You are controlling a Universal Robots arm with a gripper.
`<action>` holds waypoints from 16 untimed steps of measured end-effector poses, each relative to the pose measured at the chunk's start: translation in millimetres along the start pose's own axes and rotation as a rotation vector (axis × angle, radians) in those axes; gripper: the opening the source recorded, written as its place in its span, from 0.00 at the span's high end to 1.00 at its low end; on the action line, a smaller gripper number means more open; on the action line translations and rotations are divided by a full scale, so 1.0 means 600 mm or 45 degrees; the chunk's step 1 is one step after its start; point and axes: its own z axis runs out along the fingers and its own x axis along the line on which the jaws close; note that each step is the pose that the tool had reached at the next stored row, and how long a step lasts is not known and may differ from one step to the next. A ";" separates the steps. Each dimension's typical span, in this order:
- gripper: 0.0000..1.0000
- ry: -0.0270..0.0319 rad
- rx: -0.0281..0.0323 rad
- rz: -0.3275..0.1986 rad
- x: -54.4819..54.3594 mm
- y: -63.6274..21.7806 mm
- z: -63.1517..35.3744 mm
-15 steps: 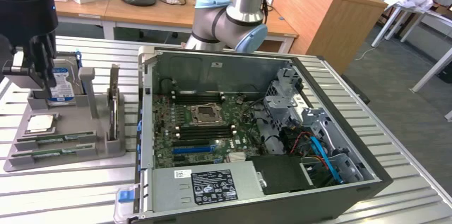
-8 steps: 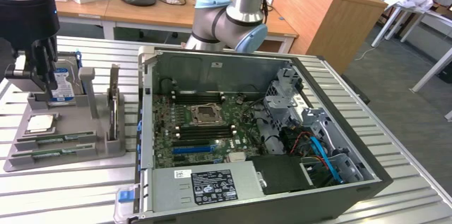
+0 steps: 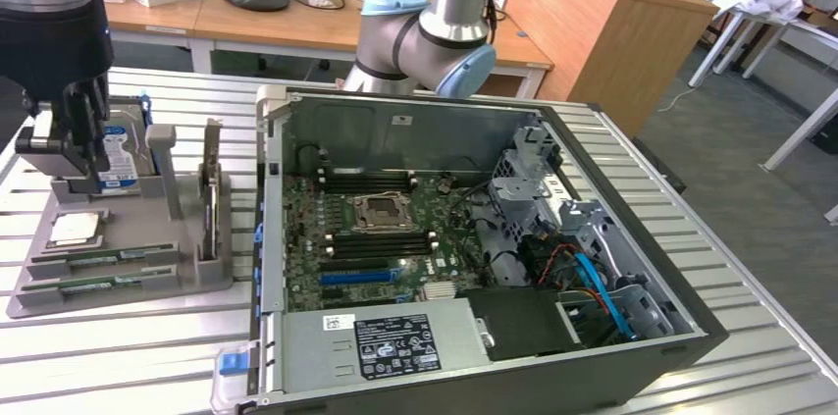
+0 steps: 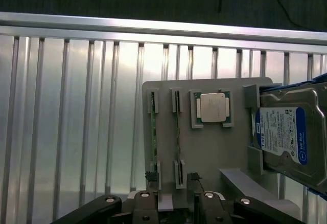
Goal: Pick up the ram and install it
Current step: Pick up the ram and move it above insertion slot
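Gripper (image 4: 171, 178) fingers (image 4: 149, 176) spread apart, gripping nothing. Ram (image 4: 178, 132): long, thin green board seen edge-on, standing in end slots of grey holder (image 4: 214, 152), in line with gap between fingertips. Second ram stick (image 4: 153, 132) alike, in line with one fingertip. Processor (image 4: 212, 106) and hard drive (image 4: 288, 132) beyond other finger.
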 end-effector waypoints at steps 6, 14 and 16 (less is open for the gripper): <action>0.64 -0.0001 0.0001 0.000 0.000 -0.001 0.009; 0.64 0.0000 0.0000 0.000 0.000 -0.003 0.019; 0.64 0.0000 0.0001 0.000 0.000 -0.003 0.022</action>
